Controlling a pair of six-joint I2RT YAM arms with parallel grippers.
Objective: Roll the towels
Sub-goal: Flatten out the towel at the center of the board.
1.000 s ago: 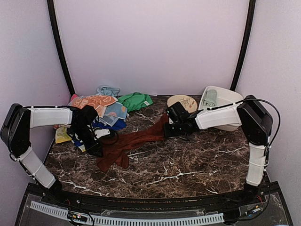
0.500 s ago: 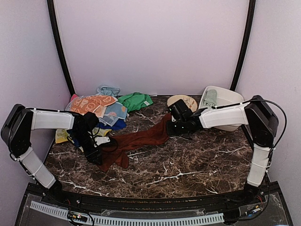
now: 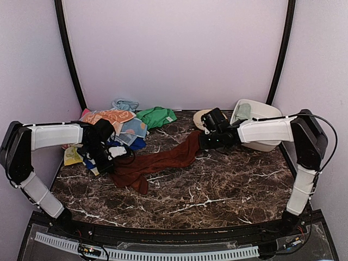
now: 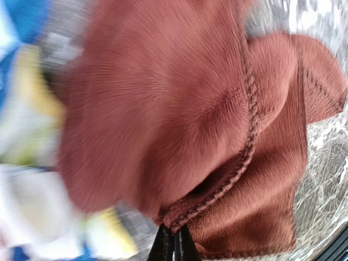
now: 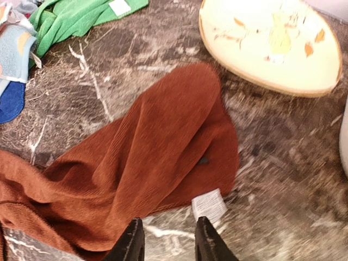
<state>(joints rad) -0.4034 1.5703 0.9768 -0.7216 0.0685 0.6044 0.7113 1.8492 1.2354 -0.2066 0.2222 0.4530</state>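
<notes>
the brown towel [image 3: 157, 161] lies stretched and crumpled on the table [image 3: 228, 185], not rolled yet. the left gripper [image 4: 174, 244] pinches its edge (jaws pressed tight). the right gripper [image 5: 165, 239] has jaws apart, holding nothing. other towels [image 3: 117, 128] wait in a pile.

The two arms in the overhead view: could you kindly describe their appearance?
The left arm and right arm have white boxy shells and black joints. A thin black cable loops around the right elbow. The right gripper has slim black fingers.
</notes>
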